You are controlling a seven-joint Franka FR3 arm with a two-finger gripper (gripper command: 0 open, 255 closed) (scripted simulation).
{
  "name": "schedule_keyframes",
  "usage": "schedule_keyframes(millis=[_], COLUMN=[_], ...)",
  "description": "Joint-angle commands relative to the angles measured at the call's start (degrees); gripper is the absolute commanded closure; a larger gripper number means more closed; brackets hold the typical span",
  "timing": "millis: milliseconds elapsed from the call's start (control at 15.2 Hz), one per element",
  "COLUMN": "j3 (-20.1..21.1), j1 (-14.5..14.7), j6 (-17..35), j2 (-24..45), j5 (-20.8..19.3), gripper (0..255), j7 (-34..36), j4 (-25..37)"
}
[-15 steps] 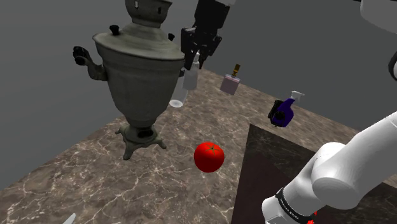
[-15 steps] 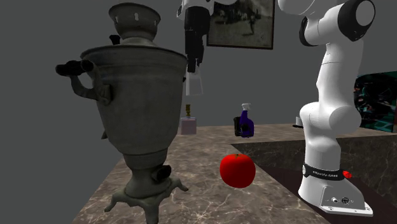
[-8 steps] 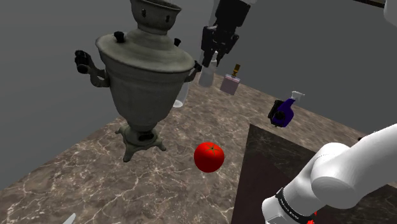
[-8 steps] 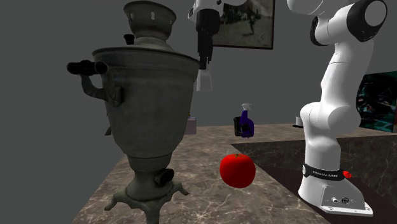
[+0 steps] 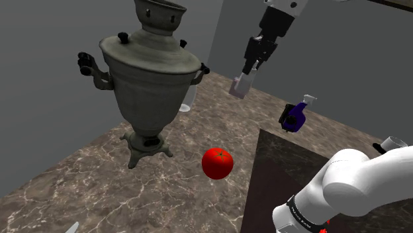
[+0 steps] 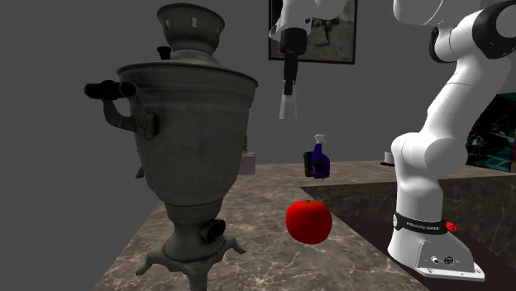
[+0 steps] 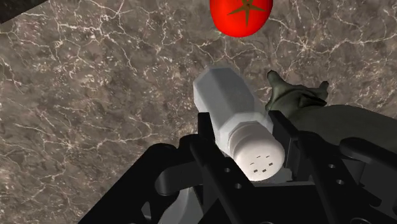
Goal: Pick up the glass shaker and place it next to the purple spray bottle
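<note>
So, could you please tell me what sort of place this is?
Probably a home kitchen or dining area: a veined stone countertop carries a large samovar and a red tomato, and a framed picture hangs behind.

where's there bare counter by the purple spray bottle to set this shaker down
Bare counter lies on the shoulder view's left of the purple spray bottle, bordered by the tomato in front and the samovar further left. It is crowded beside the samovar, where a clear cup stands. The hand holds the shaker above.
</note>
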Motion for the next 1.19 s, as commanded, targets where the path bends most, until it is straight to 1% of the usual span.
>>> schedule_keyframes(millis=[0, 528, 1122], j3=[-2.0, -10.7, -21.2], j1=[-0.5, -2.9, -6.0], j6=[-0.5, -3.6, -7.0], j2=[-2.3, -10.5, -15.5], j5=[-0.5, -4.6, -11.4], gripper=[255, 255, 255], j7=[-2.4, -12.4, -24.0], j4=[-2.0, -7.7, -9.2])
